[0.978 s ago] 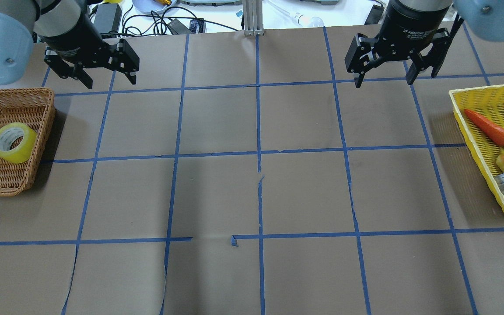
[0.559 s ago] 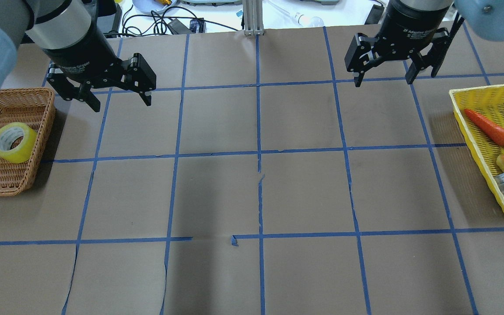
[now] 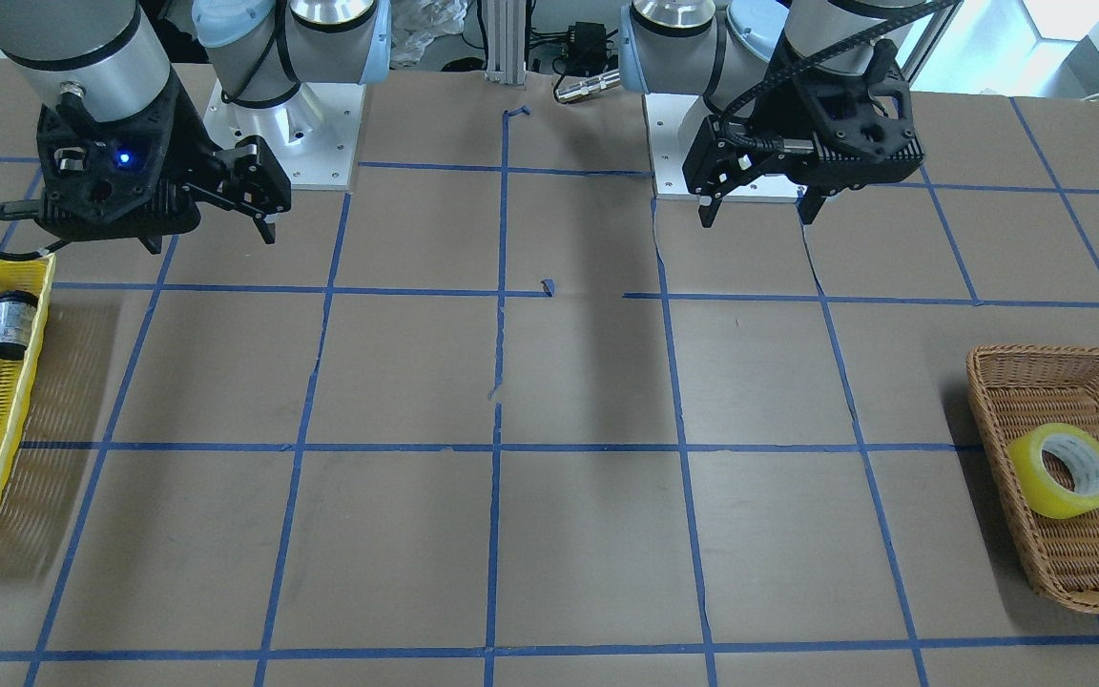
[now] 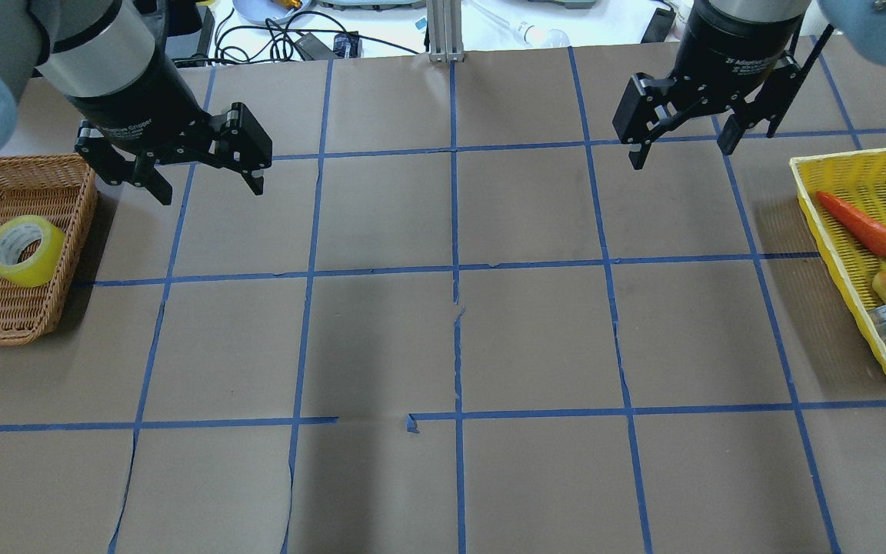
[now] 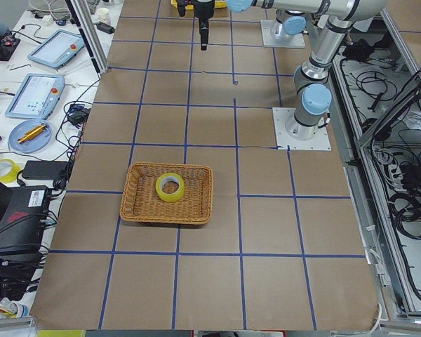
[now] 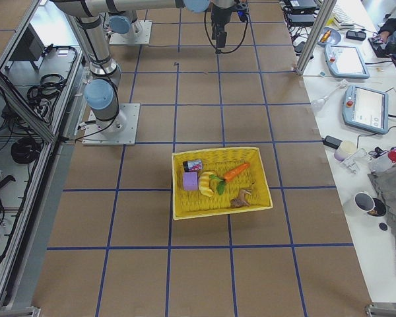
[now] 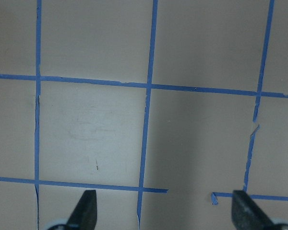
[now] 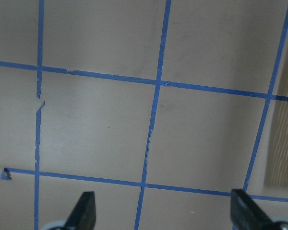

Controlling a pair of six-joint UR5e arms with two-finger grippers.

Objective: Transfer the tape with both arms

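Note:
The yellow tape roll lies in a brown wicker basket at the table's left end; it also shows in the front view and the exterior left view. My left gripper hangs open and empty above the table, to the right of and beyond the basket, well apart from the tape. It shows in the front view and the left wrist view. My right gripper is open and empty over the far right of the table, also in the front view and the right wrist view.
A yellow plastic basket at the right end holds a carrot, a small can and other toy foods. Blue tape grid lines cross the brown paper cover. Cables and devices lie beyond the far edge.
My left gripper has moved right and nearer to the robot, staying open. My right gripper has barely moved. The tape has not moved.

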